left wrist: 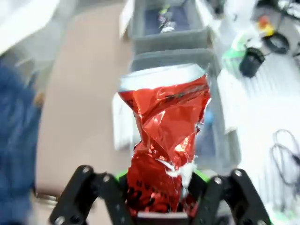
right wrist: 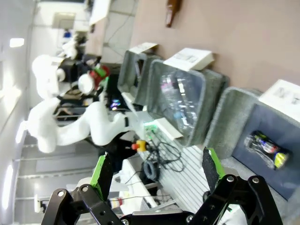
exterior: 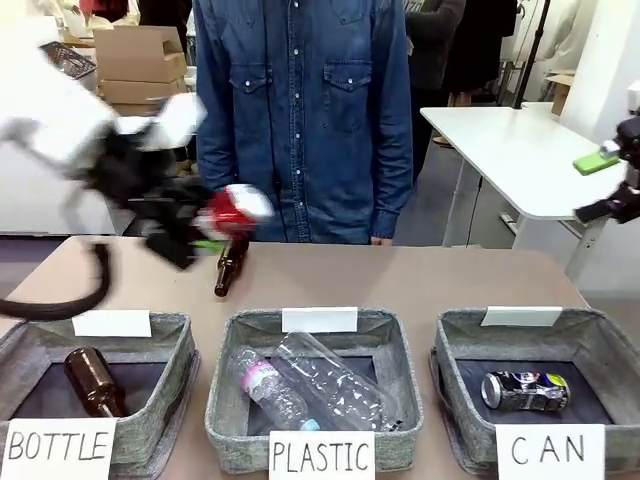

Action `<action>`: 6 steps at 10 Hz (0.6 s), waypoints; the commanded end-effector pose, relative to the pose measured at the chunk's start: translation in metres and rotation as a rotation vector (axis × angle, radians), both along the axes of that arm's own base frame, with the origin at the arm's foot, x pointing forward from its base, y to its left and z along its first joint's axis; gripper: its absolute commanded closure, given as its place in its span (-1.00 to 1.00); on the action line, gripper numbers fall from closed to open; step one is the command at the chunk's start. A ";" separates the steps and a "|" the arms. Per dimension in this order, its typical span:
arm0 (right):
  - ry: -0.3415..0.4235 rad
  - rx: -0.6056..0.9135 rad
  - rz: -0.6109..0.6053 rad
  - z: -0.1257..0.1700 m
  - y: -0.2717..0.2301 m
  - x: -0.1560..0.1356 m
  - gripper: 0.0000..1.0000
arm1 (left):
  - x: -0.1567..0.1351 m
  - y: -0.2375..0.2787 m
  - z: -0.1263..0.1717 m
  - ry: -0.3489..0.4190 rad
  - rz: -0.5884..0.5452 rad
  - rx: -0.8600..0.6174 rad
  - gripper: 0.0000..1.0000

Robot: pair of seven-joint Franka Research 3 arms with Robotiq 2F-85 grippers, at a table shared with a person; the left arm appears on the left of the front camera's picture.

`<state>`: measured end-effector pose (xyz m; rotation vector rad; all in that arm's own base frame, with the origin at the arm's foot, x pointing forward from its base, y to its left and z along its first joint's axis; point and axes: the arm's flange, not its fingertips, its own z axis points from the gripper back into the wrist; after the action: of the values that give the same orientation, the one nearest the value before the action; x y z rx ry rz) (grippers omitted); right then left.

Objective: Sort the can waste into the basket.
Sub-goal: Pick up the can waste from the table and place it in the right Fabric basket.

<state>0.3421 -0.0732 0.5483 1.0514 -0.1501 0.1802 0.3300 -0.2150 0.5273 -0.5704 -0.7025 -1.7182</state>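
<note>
Far to the left of the CAN basket [exterior: 590, 322], above the far side of the bench [exterior: 450, 285], the red can [exterior: 236, 207] is gripped by the left hand [exterior: 205, 235], whose jaws are shut on its lower end. From the left wrist, the crushed can's long axis is seen to point straight out along the fingers, silver rim foremost, and the CAN basket is seen beyond that rim, past another grey bin. Between the held can and the CAN basket, the PLASTIC bin [exterior: 235, 450] is set, so the carry is judged to run rightward over it and toward the robot's side. Inside the CAN basket the black can [exterior: 525, 390] is already laid on its side, with dark floor left bare around it. Off to the right of the CAN basket, the right hand [right wrist: 157, 171] is held wide, with nothing between its pads. That hand is the nearer to the CAN basket, yet the can is with the left, so the reach across is judged to fall to the left arm.
</note>
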 end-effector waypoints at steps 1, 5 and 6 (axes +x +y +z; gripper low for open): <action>-0.022 -0.305 -0.119 0.043 -0.063 -0.047 -1.00 | 0.020 -0.087 0.021 -0.051 -0.156 -0.078 0.62; -0.019 -0.638 -0.300 0.024 -0.133 -0.106 -1.00 | 0.020 -0.304 -0.032 0.131 0.080 0.018 0.62; -0.024 -0.536 -0.369 0.009 -0.139 -0.108 -1.00 | 0.024 -0.351 -0.051 0.185 0.108 0.063 0.62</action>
<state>0.2229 -0.2223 0.5816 0.3846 -0.2433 -0.0273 0.3355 -0.5236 0.4735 -0.6693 -0.6229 -1.5816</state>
